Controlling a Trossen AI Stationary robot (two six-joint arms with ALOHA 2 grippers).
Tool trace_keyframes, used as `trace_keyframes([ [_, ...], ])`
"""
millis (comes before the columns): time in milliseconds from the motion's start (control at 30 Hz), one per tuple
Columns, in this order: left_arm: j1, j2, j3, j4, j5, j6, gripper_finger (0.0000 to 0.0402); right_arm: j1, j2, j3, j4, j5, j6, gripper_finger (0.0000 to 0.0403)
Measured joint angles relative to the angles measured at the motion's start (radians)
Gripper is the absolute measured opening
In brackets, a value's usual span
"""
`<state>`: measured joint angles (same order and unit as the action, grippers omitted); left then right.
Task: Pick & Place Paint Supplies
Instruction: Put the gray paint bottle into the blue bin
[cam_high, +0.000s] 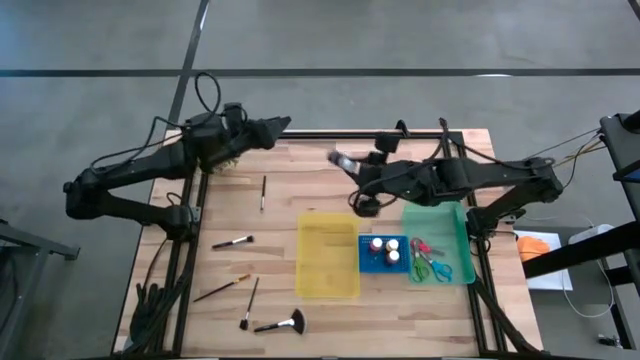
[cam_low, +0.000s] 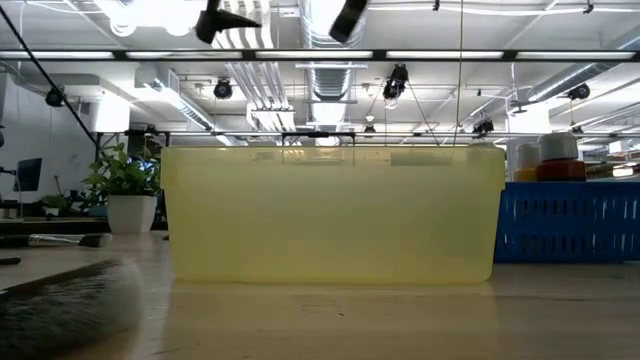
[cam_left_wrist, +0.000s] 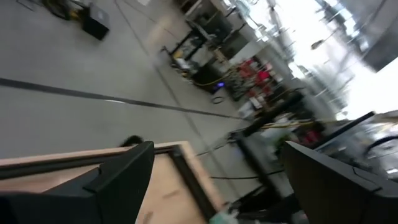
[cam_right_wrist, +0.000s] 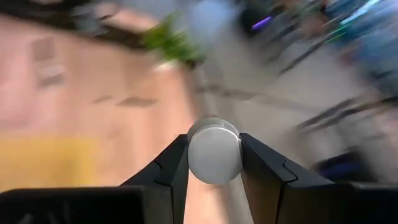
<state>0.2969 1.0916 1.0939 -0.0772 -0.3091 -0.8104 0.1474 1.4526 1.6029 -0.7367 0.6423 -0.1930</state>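
My right gripper (cam_high: 348, 165) hangs above the table's far middle, shut on a small paint bottle (cam_high: 339, 159) whose round white end (cam_right_wrist: 213, 155) shows between the fingers. My left gripper (cam_high: 283, 125) is at the far edge, pointing level toward the right, open with nothing between its fingers (cam_left_wrist: 124, 174). Three more white-capped bottles (cam_high: 384, 250) stand in the blue tray (cam_high: 368, 262). Scissors (cam_high: 430, 262) lie in the green tray (cam_high: 455, 225). Thin brushes (cam_high: 263, 192) (cam_high: 233, 242) (cam_high: 222, 290) and a black fan brush (cam_high: 282, 323) lie flat on the wood. My right gripper pinches the bottle between its two fingers, one on each side of the round white end (cam_right_wrist: 213, 155). The fingers slant down toward the table's far left. The bottle is lifted clear of the table; its body is hidden behind the white end.
A yellow tray (cam_high: 328, 255) sits beside the blue one at the table's middle; its wall (cam_low: 330, 215) fills the low view. A leafy plant (cam_low: 125, 180) stands at the far left. Bare wood lies between the loose brushes and the trays.
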Motion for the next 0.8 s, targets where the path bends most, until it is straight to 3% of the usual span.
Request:
trace_keyframes([
  [167,0.021,-0.048,0.000,-0.116,0.003,0.066,0.0362,0.013,-0.045,-0.002,-0.290,-0.330,0.250,0.0108],
  [367,0.025,-0.056,0.000,-0.164,0.015,0.082,0.0362,0.092,-0.059,-0.016,-0.381,-0.560,0.342,0.0108],
  [800,0.024,-0.056,0.000,-0.232,0.048,0.124,0.0362,0.255,0.006,-0.149,-0.343,-0.594,0.557,0.0108],
])
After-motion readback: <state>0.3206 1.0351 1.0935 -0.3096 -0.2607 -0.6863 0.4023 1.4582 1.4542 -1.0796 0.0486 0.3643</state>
